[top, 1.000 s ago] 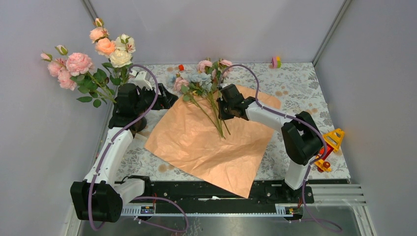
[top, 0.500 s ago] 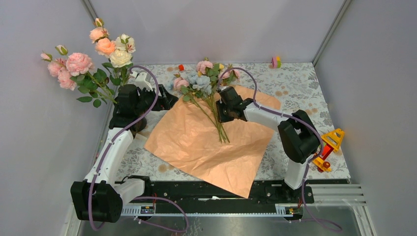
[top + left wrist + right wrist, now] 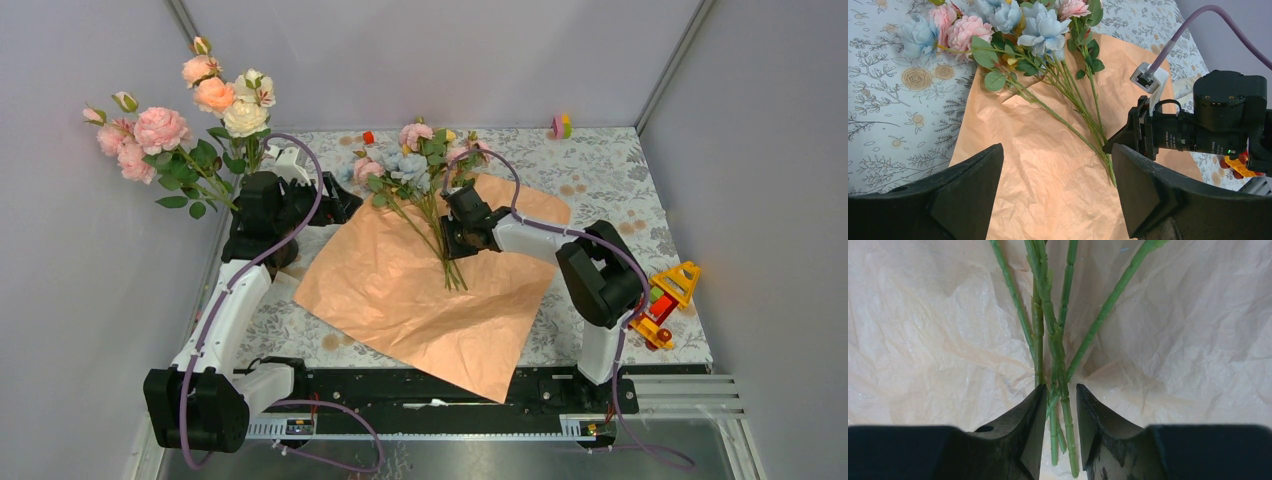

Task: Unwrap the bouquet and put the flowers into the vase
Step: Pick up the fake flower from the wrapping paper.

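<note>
From above, the peach-orange paper (image 3: 420,290) lies opened flat across the patterned tabletop (image 3: 600,180). The loose flowers (image 3: 410,160) lie on it with pink and pale blue heads at its far edge and stems (image 3: 447,262) running toward the near side. At the far left corner the standing roses (image 3: 200,110), pink, peach and cream, rise behind the left arm. I cannot pick the vase out from the black arm in front of it.

That high view takes in the yellow and red toy (image 3: 668,300) at the right edge and the coloured block (image 3: 560,126) by the back wall.

The left wrist camera shows what the top one cannot: the left claw (image 3: 1057,150) spread wide with nothing in it, hanging over the paper. It also shows the right arm side on, nosed against the stems, with a purple cable (image 3: 1193,22) looping off it. Small marks on that arm's housing are too fine to read.

The right wrist camera settles the rest. The right claw (image 3: 1061,400) straddles the bundled stems low down, its fingers (image 3: 1034,422) parted, with a sliver of paper showing beside the stems, so it sits loose around them rather than pinching.
</note>
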### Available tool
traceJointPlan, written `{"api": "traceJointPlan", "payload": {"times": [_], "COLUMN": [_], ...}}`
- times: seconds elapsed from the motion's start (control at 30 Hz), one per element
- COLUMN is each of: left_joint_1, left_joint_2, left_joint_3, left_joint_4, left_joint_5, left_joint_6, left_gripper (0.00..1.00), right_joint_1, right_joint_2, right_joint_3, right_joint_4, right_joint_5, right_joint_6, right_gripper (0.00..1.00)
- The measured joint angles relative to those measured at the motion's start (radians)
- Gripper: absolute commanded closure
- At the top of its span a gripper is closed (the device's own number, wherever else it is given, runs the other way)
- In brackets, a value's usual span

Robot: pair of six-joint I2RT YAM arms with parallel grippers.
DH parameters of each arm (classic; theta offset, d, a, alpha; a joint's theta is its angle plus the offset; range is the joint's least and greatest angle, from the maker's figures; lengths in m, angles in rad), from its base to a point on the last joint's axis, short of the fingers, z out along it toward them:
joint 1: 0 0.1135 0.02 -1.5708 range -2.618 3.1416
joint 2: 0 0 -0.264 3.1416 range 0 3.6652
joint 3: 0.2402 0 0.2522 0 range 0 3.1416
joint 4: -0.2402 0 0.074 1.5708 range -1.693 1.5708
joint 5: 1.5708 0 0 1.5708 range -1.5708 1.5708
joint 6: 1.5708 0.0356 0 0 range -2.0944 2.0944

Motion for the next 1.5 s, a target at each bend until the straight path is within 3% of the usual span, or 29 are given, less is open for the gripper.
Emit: {"api": "traceJointPlan", "payload": {"times": [0.5,1.03,1.5], "left_joint_1": [0.000,0.000,0.000], "left_joint_2": [0.000,0.000,0.000], "left_joint_3": [0.000,0.000,0.000], "left_joint_4": [0.000,0.000,0.000], "left_joint_5": [0.004,0.007,0.007], "left_joint_6": [-0.007,-0.011,-0.014], "left_gripper": [0.16,0.16,0.16], "right_joint_1": [0.000,-0.007,-0.008], "right_joint_2": [-0.080,-0.114,-0.101], "right_joint_3": [-0.092,-0.146,-0.143], "right_joint_4": [0.030,0.011,0.008], "right_joint_5": [-0.023,-0.021,-0.019], "right_joint_6": [0.007,-0.003,-0.016], "right_gripper": [0.57,0.71,0.74]}}
